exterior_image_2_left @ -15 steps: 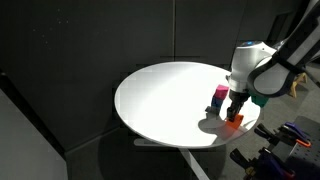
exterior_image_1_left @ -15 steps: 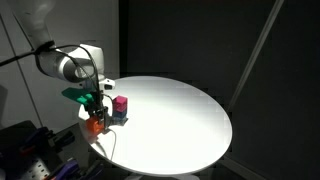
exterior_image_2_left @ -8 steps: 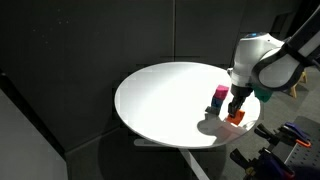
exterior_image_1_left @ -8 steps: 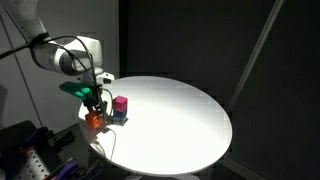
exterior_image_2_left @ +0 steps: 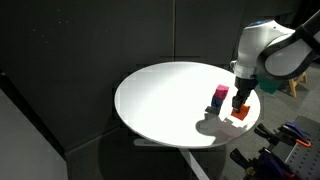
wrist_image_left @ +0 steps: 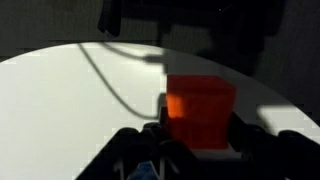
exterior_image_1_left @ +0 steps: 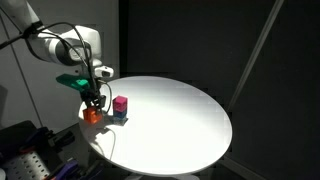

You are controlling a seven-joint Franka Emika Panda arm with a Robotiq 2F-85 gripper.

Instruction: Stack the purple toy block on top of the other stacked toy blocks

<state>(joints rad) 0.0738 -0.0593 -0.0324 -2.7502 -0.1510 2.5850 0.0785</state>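
Note:
The purple toy block looks orange (exterior_image_1_left: 92,114) (exterior_image_2_left: 240,112) (wrist_image_left: 200,110). My gripper (exterior_image_1_left: 92,108) (exterior_image_2_left: 240,106) (wrist_image_left: 200,135) is shut on it and holds it a little above the white round table (exterior_image_1_left: 170,120) (exterior_image_2_left: 165,100), near the table's edge. The other stacked toy blocks stand right beside it: a magenta-pink cube (exterior_image_1_left: 120,103) (exterior_image_2_left: 220,93) on top of a dark blue cube (exterior_image_1_left: 119,116) (exterior_image_2_left: 217,105). The orange block hangs at about the height of the lower cube. The stack does not show in the wrist view.
The table's rim (exterior_image_1_left: 100,145) lies just under the gripper. Dark curtains surround the table. Equipment (exterior_image_1_left: 30,150) stands below the table near the arm's base. A dark cable shadow (wrist_image_left: 110,75) crosses the tabletop in the wrist view.
My gripper has risen with the orange block, lifting it off the table surface. The pink and blue stack has not moved.

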